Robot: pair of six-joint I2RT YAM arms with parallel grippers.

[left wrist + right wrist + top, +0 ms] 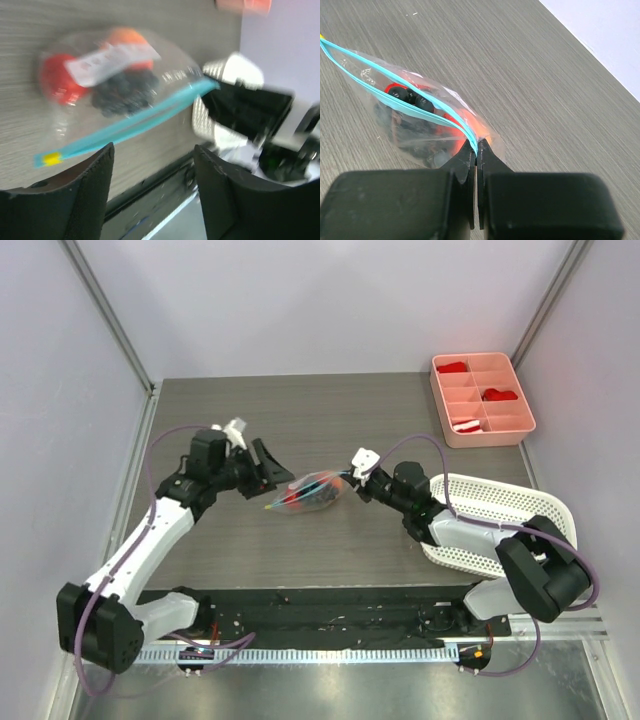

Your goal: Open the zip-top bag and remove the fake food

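The zip-top bag (313, 492) is held up over mid-table, clear with a teal zip strip (135, 125) that ends in a yellow slider. The fake food sits inside it: a red piece (57, 80), an orange fruit (127, 40) and a black cluster (122, 92). My right gripper (476, 150) is shut on the right end of the zip strip (435, 107), and the strip's two halves stand slightly apart in the middle. My left gripper (152, 170) is open just off the bag's left end, touching nothing. From above, the left gripper (275, 472) and the right gripper (352, 485) flank the bag.
A pink divided tray (485, 400) with red bits stands at the back right. A white perforated basket (500, 510) lies at the right, under my right arm. A black strip (330, 605) runs along the table's near edge.
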